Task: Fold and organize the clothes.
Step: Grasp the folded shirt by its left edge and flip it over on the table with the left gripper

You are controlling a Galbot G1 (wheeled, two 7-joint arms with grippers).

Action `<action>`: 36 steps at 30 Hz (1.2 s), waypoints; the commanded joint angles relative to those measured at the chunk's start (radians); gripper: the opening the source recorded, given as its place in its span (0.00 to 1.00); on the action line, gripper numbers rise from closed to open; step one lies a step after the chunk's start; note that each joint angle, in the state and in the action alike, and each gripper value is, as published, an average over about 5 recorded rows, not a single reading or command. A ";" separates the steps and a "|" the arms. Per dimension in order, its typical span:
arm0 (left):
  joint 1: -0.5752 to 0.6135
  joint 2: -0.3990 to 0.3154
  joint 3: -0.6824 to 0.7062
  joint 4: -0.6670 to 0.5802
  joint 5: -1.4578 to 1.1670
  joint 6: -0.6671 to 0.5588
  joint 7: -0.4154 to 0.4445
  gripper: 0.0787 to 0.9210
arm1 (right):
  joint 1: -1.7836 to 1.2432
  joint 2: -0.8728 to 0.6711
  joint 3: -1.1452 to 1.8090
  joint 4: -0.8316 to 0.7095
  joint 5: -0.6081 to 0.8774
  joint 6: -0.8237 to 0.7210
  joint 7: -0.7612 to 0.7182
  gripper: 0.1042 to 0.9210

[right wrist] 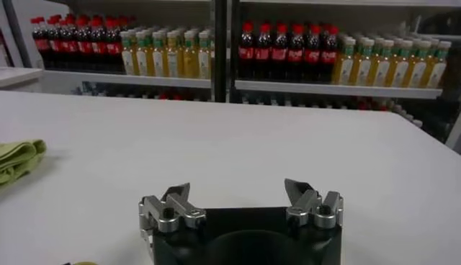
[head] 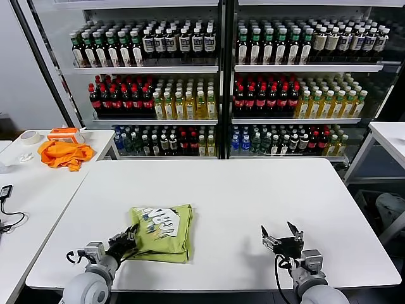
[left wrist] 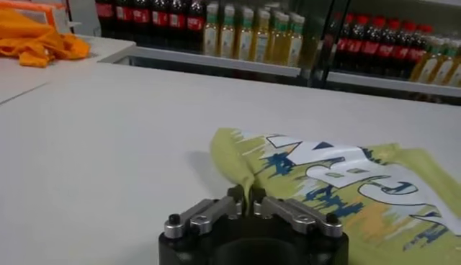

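Note:
The yellow-green T-shirt point(head: 161, 232) lies folded into a small rectangle near the front left of the white table point(head: 240, 190), white graphic facing up. My left gripper point(head: 124, 243) is at the middle of its left edge, shut on a pinch of the fabric. In the left wrist view the T-shirt point(left wrist: 338, 180) spreads ahead of the gripper point(left wrist: 246, 196), with cloth caught between the jaws. My right gripper point(head: 282, 237) is open and empty above the table's front right, away from the shirt. In the right wrist view the gripper point(right wrist: 236, 193) is spread wide, and a shirt edge point(right wrist: 18, 157) shows far off.
A bright orange garment point(head: 63, 154) lies on a side table at the left, with an orange box point(head: 66, 133) and a tape roll point(head: 29, 137). A cable and device point(head: 5, 193) lie at the far left. Glass-door coolers full of bottles point(head: 221, 76) stand behind the table.

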 commanded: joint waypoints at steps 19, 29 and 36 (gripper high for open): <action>0.088 0.341 -0.297 -0.367 -0.261 0.170 -0.185 0.03 | 0.001 0.019 -0.003 0.008 -0.008 0.002 0.002 0.88; -0.059 -0.186 0.272 -0.288 0.228 0.169 -0.088 0.03 | -0.043 -0.003 0.034 0.031 -0.017 0.002 0.005 0.88; -0.136 -0.230 0.274 -0.254 0.234 0.169 -0.099 0.03 | -0.032 0.006 0.024 0.025 -0.030 0.001 0.004 0.88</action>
